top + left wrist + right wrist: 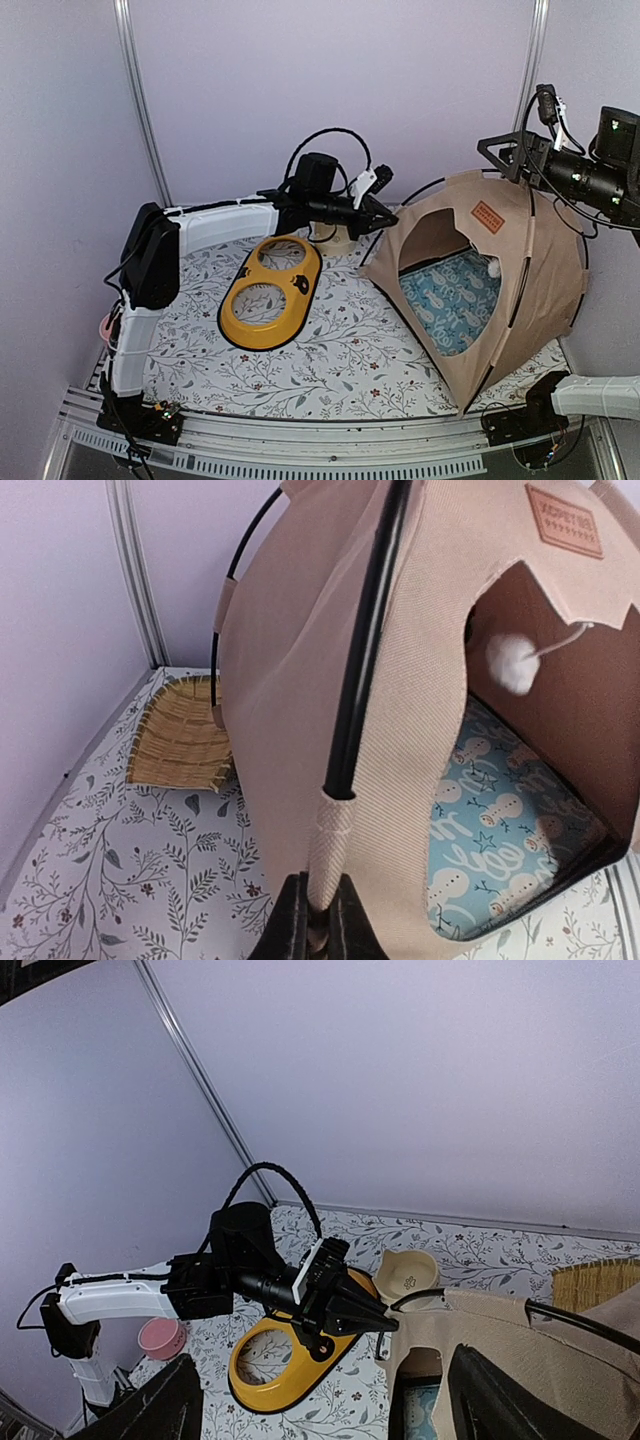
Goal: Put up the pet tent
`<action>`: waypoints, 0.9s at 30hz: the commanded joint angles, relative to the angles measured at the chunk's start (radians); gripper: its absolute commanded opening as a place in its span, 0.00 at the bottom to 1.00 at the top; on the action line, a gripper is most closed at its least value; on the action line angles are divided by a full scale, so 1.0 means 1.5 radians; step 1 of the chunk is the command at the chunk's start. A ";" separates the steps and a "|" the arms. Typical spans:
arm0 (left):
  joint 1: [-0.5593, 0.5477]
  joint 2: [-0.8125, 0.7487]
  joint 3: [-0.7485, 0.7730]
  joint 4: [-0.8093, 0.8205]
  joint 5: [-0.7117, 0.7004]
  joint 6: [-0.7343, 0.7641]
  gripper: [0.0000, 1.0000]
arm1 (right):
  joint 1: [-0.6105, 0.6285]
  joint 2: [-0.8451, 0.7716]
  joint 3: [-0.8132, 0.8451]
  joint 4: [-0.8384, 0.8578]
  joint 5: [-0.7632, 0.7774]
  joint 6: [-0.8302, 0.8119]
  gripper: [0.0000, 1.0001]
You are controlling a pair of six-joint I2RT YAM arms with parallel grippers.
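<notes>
On the right of the table point(330, 360) the tent point(530, 280) stands domed, a blue mat point(450, 300) inside, so setup looks nearly done (only releasing seems left). Left fingers point(290, 920) pinch a black pole point(365, 650) at its corner; right fingers point(165, 1410) hang spread above its top, empty.

Light: bright, even and diffuse, apparently from overhead. No glare on the walls.

Top view: sharp across the frame. Only faint, soft-edged shadows on the table point(330, 370) beside the yellow tray point(270, 292). The inside of the tent point(520, 280) is shaded.

Left wrist view: left gripper point(320, 905) at the bottom edge is dark and blurred. The white pom-pom point(512, 663) is nearly washed out.

Right wrist view: wide-angle distortion, so the wall post point(200, 1070) bows. The top left corner is black. Right gripper point(325, 1405) shows as two dark, out-of-focus shapes.
</notes>
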 commanded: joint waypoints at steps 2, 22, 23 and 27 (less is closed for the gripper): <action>0.005 0.016 0.064 0.052 0.003 -0.022 0.16 | 0.003 0.012 0.020 0.029 -0.007 -0.017 0.87; 0.047 -0.326 -0.284 0.108 -0.292 -0.189 0.87 | 0.037 0.044 0.013 0.063 -0.036 -0.012 0.91; 0.051 -0.346 -0.307 0.105 -0.300 -0.198 0.87 | 0.052 0.048 0.016 0.065 -0.029 -0.014 0.91; 0.067 -0.413 -0.398 0.086 -0.313 -0.243 0.87 | 0.107 0.079 0.036 0.071 0.007 -0.020 0.92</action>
